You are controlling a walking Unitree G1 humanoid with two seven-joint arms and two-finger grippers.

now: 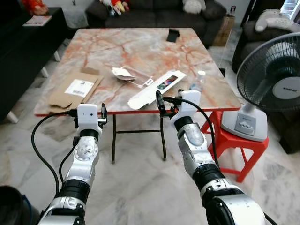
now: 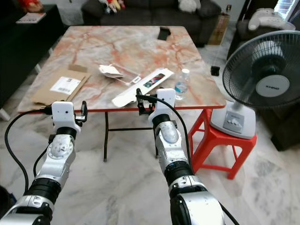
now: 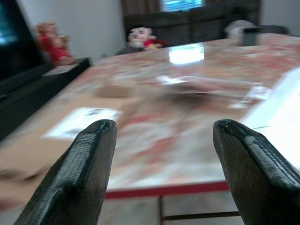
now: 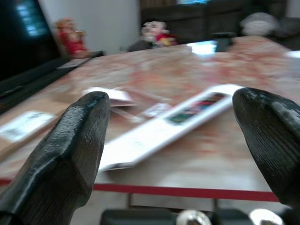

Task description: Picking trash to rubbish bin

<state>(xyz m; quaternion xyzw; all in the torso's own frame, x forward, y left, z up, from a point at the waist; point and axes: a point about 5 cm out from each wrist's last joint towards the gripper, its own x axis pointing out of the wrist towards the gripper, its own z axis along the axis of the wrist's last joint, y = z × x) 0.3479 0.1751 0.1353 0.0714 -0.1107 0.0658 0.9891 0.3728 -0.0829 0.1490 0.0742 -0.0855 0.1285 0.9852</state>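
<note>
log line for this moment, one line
phase: approach | left tool: open, before cardboard envelope | right tool: open, before long white box | nothing held

Both arms raised before a marble-topped table strewn with packaging.

The table (image 1: 140,51) has a red edge and dark legs. On it lie a flat brown cardboard mailer (image 1: 75,89) at the near left, a crumpled white wrapper (image 1: 121,72) in the middle, a long white box (image 1: 157,88) by the near edge, a plastic bottle (image 1: 198,80) at the near right and a dark object (image 1: 173,34) far off. The left gripper (image 1: 89,115) and right gripper (image 1: 168,103) hover just short of the near edge. A fan (image 1: 269,84) stands on a red stool (image 1: 234,140) at right.
</note>
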